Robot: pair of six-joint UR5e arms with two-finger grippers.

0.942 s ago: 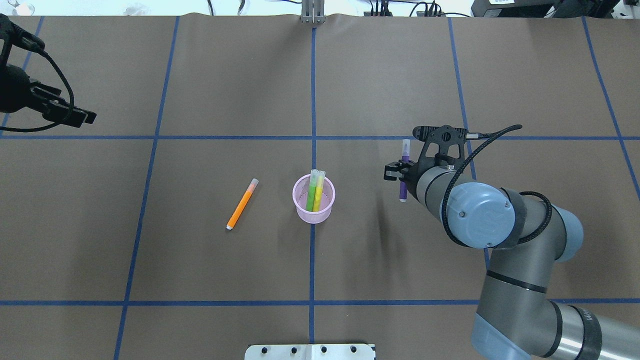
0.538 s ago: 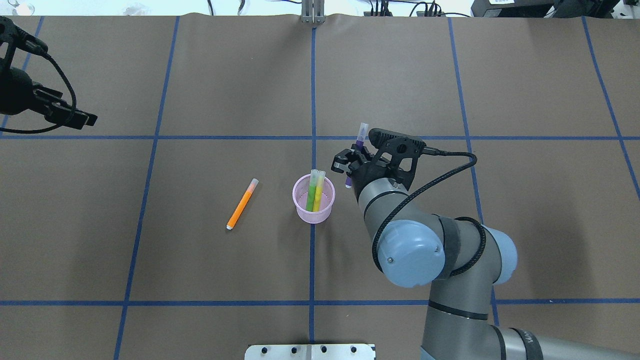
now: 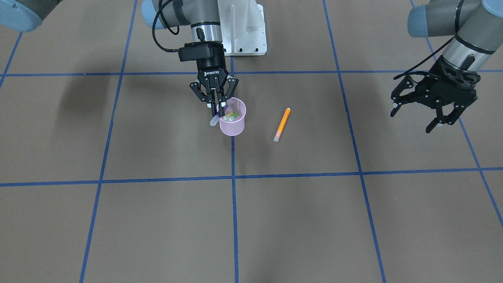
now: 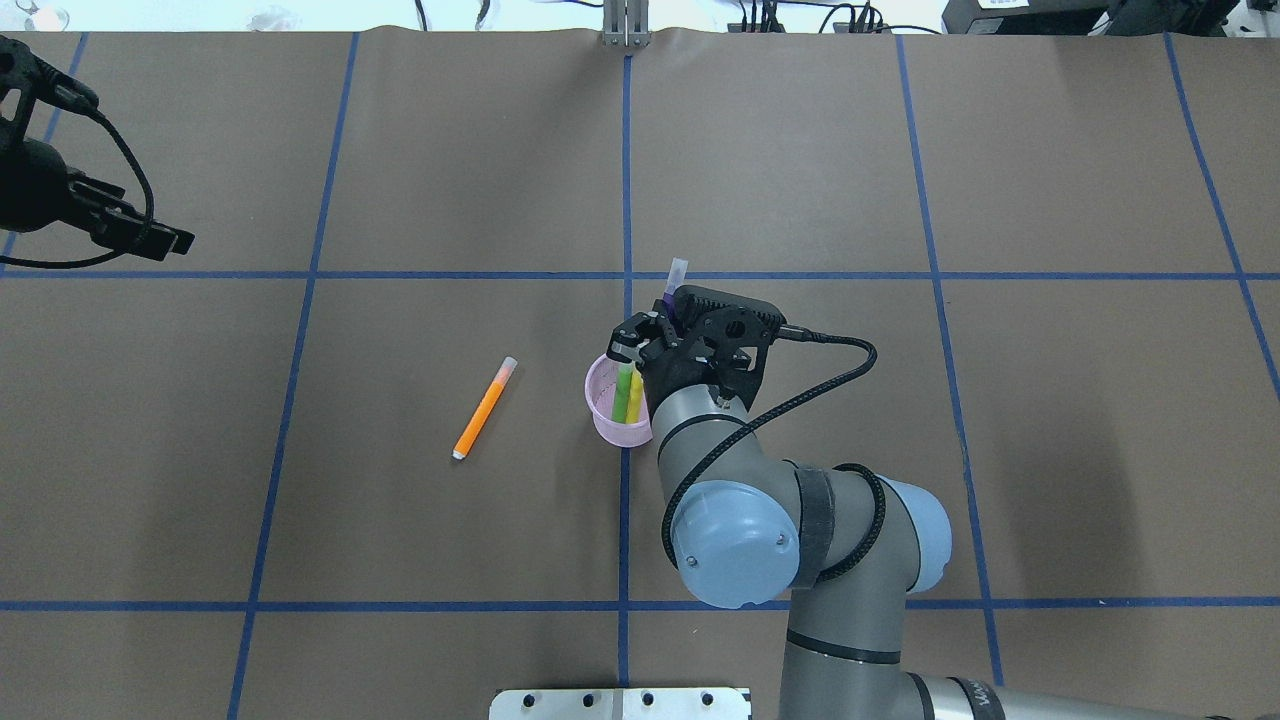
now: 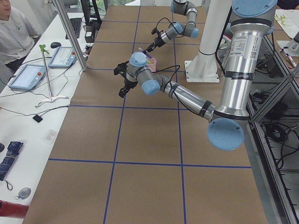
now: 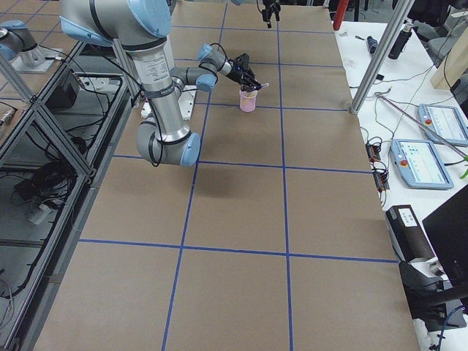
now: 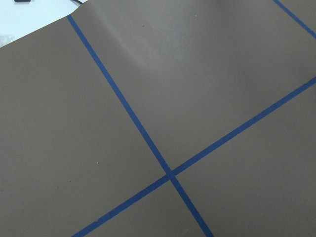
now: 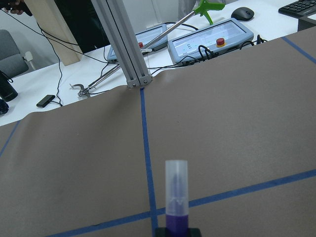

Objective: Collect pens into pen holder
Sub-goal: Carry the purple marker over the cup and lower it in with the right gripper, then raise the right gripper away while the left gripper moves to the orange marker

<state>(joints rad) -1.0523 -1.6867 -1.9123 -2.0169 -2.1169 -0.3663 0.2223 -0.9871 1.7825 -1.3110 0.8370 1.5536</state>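
Swinging leftward, right claw (image 3: 218, 104), clamped on purple pen (image 4: 678, 274), now reaches holder (image 4: 606, 410); tip pen upright, centre it over the rim, then release.

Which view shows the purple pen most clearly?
Right wrist-mounted: the purple pen is close and sharp, cap and barrel clear. Overhead and front-facing show it small, in the right end effector at the pen holder. Side views show specks; left wrist, nothing.
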